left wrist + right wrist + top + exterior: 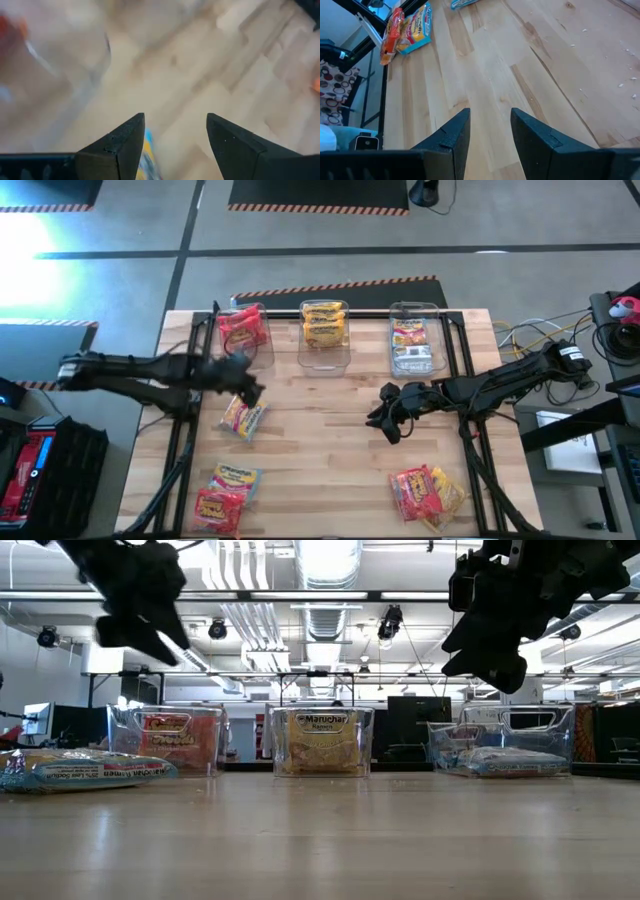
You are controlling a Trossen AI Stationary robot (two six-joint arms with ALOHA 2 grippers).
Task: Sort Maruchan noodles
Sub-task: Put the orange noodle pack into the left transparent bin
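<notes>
Three clear bins stand along the far edge: one with red packets (243,330), one with yellow packets (324,323), one with multicoloured packets (416,345). A single multicoloured packet (243,418) lies flat on the table, seen in the low view as packet (85,768). My left gripper (248,390) hangs open just above its far end, and a yellow-blue corner of it (148,155) shows between the fingers (175,117). My right gripper (384,418) is open and empty over bare wood at mid-table (490,111). Both grippers are raised off the table in the low view.
A pile of red and multicoloured packets (225,492) lies near the near-left corner, seen from the right wrist as a pile (407,30). Another pile (427,492) lies near the near-right corner. Black frame rails (185,430) run along both table sides. Bare wood (320,450) lies between the arms.
</notes>
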